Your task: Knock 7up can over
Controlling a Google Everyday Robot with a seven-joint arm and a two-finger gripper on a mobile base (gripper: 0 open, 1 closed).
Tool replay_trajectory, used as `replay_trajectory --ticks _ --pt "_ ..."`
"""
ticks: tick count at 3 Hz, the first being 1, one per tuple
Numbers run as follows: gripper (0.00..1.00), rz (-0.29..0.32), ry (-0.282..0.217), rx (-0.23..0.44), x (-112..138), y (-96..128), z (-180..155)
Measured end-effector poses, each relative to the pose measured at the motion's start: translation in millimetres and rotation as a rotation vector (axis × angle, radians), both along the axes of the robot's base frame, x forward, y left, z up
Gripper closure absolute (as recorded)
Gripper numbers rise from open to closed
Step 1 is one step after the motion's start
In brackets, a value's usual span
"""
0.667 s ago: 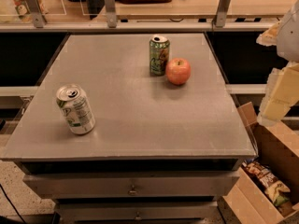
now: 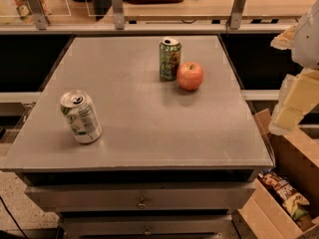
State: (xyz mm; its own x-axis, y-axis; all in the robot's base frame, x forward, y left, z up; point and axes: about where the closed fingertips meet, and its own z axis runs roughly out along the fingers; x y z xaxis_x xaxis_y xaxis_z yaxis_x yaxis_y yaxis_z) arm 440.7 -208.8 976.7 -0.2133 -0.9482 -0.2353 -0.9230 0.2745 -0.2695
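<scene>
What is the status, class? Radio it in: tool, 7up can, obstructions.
Tool at right edge, beyond the table. 7up can standing, front left, not yet knocked over. Green can and apple at back, apart from it.

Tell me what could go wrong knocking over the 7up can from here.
The 7up can stands near the front-left corner of the table, so a hard push might roll it off the edge. The gripper is off the table's right side, far from it; a sweep across could clip the apple or the green can instead.
</scene>
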Motion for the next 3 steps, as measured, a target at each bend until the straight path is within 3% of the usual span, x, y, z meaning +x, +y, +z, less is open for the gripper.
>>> replay_trajectory --ticks 1,3 --pt "0.00 0.025 -0.019 0.086 13 31 -10" --pt "0.00 0.202 -0.072 0.336 41 153 -23"
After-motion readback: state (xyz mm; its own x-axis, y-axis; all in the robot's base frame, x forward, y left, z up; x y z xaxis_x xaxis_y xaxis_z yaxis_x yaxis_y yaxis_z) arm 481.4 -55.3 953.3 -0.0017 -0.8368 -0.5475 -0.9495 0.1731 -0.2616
